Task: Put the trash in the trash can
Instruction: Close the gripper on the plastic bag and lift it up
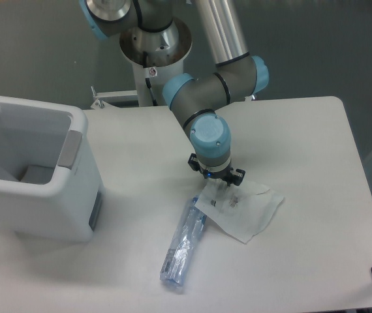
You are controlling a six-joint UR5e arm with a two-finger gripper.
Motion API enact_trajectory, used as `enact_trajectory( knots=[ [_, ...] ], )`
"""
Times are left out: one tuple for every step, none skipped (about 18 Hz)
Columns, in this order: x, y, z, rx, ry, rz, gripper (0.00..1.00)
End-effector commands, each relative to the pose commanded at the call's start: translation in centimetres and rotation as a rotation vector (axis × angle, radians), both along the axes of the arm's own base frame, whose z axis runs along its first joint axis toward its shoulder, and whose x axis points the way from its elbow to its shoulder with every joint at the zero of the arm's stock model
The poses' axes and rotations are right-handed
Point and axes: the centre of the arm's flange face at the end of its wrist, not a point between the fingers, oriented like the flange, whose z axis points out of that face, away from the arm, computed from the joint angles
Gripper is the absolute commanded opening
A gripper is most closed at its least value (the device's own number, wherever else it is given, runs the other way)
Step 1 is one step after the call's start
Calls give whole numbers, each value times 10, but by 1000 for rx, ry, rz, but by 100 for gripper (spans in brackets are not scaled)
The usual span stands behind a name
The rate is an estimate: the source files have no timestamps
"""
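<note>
The end effector (221, 190) hangs low over the far-left corner of the packet (241, 208), its fingers pointing straight down at the printed part of the plastic. The fingers show below the wrist, partly open, but I cannot tell whether they already touch the packet.

The packet lies flat on the bench (303, 143), right of centre. The bottle (183, 242) lies just beside it to the left, slanting toward the front edge, its upper end touching or nearly touching the packet's corner. The trash can (36, 176) stands well apart at the left end of the bench, its opening facing up, with neither item inside.

This looks like the start of the first pick: the packet is being approached and nothing is lifted yet. A flat, thin sheet gives little to pinch, so the next move calls for the fingers to catch its edge or bunch the film up, without nudging the bottle, before lifting and carrying it left over the can.
</note>
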Motion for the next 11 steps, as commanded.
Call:
enact_trajectory(
  knots=[
    [0, 0, 0, 0, 0, 1, 5],
    [0, 0, 2, 2, 3, 2, 0],
    [0, 0, 3, 4, 3, 2, 0],
    [-1, 0, 4, 6, 5, 3, 0],
    [-2, 0, 7, 9, 9, 5, 0],
    [-2, 0, 9, 12, 14, 18, 0],
    [-2, 1, 12, 16, 21, 27, 0],
    [-3, 2, 16, 21, 27, 29, 0],
    [-6, 2, 20, 29, 32, 32, 0],
    [-10, 3, 24, 37, 40, 36, 0],
    [-16, 1, 37, 58, 55, 47, 0]
  ],
)
